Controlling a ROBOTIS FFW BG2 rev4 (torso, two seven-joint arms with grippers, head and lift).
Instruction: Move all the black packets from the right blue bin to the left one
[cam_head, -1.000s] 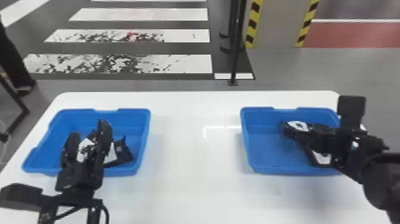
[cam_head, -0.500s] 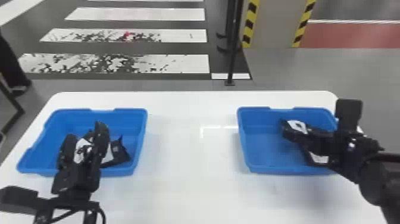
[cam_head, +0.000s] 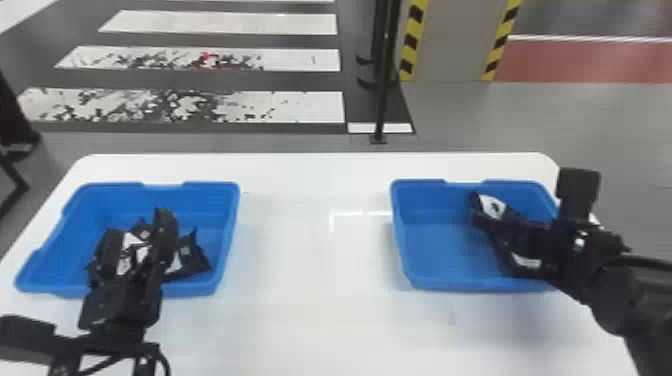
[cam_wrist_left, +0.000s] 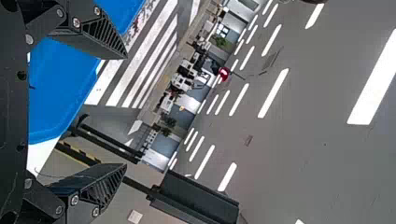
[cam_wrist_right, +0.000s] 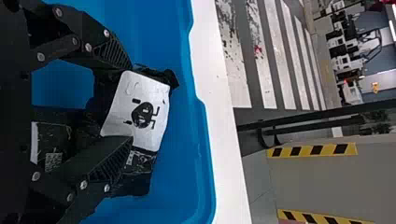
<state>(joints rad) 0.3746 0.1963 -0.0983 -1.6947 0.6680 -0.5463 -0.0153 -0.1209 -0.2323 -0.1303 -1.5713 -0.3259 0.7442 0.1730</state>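
Head view, 9 o'clock: left claw (cam_head: 138, 225) seen spread wide over the left bin (cam_head: 229, 225), nothing held. Black packets (cam_head: 190, 256) are heaped there, partly covered by it; no count can be made.

At 3 o'clock, right claw (cam_head: 492, 222) is lowered into the right bin (cam_head: 398, 235), right at a white-labelled packet (cam_wrist_right: 144, 112) placed at the bin's 1 o'clock; whether it is gripped cannot be told. Second packet (cam_wrist_right: 51, 144) at 4 o'clock, partly hidden by the arm.
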